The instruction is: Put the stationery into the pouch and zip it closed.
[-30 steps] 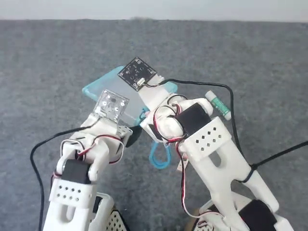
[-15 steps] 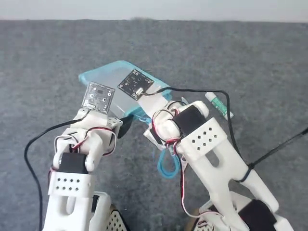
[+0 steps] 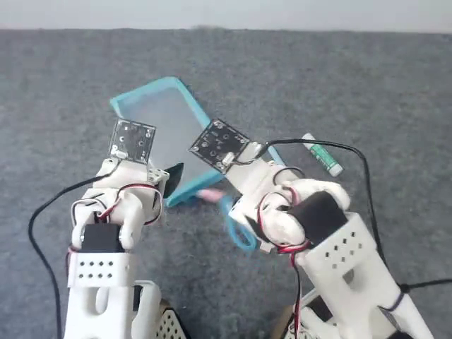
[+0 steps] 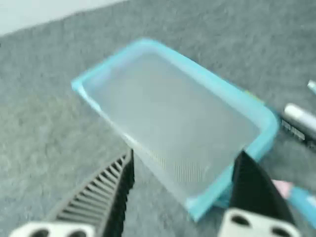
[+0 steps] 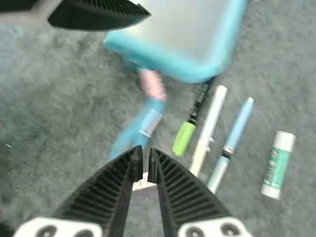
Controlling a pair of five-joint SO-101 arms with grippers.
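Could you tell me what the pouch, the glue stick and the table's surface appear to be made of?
The pouch looks like soft plastic: a frosted, translucent panel inside an opaque teal border. The glue stick seems to be hard, smooth plastic, white and green. The table covering looks like grey felt or short-pile carpet, matt with a fuzzy grain.

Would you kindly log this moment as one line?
left gripper open at pouch edge; right gripper shut; pens, glue stick outside pouch
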